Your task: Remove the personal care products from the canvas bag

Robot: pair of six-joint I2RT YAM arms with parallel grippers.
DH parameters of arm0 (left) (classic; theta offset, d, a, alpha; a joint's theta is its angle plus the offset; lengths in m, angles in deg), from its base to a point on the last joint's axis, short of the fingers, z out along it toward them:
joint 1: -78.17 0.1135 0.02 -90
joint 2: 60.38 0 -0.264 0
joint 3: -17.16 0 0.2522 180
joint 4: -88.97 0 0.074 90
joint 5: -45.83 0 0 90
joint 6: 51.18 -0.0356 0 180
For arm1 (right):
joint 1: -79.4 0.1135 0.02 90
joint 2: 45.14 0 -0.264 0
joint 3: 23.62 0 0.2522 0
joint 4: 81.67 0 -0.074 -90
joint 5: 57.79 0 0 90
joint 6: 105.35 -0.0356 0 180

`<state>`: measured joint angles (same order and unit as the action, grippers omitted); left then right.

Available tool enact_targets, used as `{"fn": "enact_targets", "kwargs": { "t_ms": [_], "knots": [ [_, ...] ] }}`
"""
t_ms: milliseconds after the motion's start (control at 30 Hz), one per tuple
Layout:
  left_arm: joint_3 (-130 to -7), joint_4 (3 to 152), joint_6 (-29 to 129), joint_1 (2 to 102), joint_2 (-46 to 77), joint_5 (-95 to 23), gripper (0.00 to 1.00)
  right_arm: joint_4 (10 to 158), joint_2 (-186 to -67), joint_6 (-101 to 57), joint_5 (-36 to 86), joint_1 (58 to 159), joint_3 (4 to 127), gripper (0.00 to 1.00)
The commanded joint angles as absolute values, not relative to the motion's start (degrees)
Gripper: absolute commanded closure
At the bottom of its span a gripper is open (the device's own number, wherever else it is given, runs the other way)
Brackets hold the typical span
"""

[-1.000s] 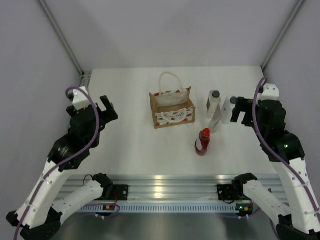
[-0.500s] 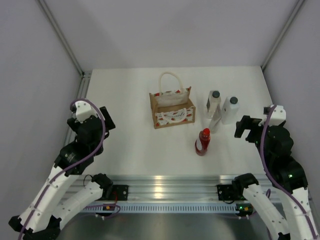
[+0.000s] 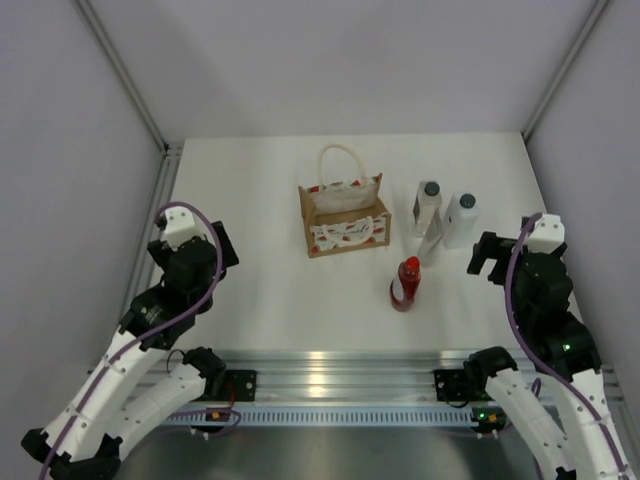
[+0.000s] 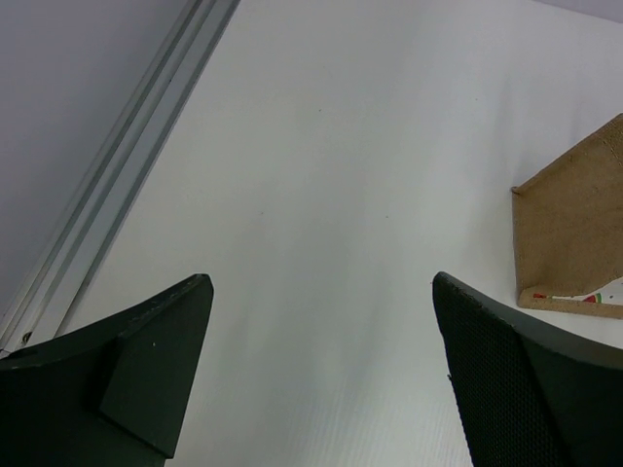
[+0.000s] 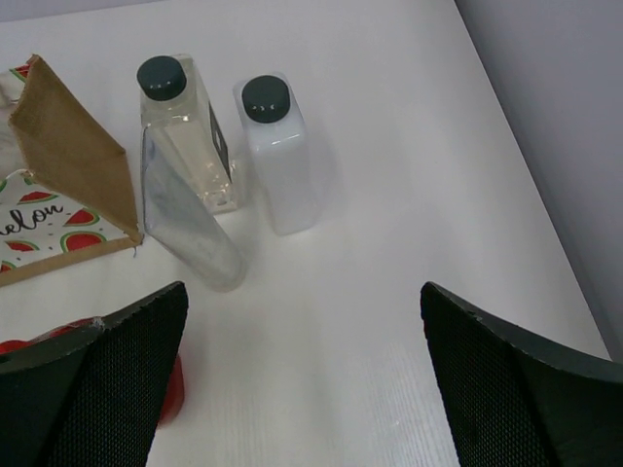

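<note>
The canvas bag [image 3: 344, 215] stands upright mid-table, tan with white handles and a watermelon-print front; its corner shows in the left wrist view [image 4: 579, 233] and its side in the right wrist view [image 5: 68, 161]. To its right on the table stand a pale bottle with a dark cap [image 3: 428, 205] [image 5: 180, 131] and a white bottle with a dark cap [image 3: 460, 218] [image 5: 277, 151]. A red bottle [image 3: 405, 283] [image 5: 171, 391] sits nearer. My left gripper [image 3: 222, 248] [image 4: 321, 282] is open and empty, left of the bag. My right gripper [image 3: 484, 255] [image 5: 302, 292] is open and empty, near the white bottle.
A silver-grey tube [image 3: 432, 240] [image 5: 185, 224] leans in front of the pale bottle. A metal rail [image 4: 127, 146] runs along the table's left edge. The right wall stands close behind the right arm.
My right gripper, at the white bottle a second ago, has let go and drawn back toward the near edge. My left arm has also pulled back and down. The bottles and bag have not moved.
</note>
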<state>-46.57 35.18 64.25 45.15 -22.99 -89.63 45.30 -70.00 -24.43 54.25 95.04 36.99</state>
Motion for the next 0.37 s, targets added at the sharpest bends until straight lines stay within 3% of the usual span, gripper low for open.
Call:
{"fn": "enact_targets", "kwargs": {
  "t_ms": [0,333],
  "knots": [
    [-46.7,38.5,64.1,45.6,-22.9,-88.6,0.02,52.3,-68.5,-23.4,56.1,95.8,35.8,0.00],
    [-47.1,38.6,64.4,46.3,-21.9,-87.0,0.02,53.0,-68.2,-23.3,59.4,96.2,35.6,0.01]
  ]
}}
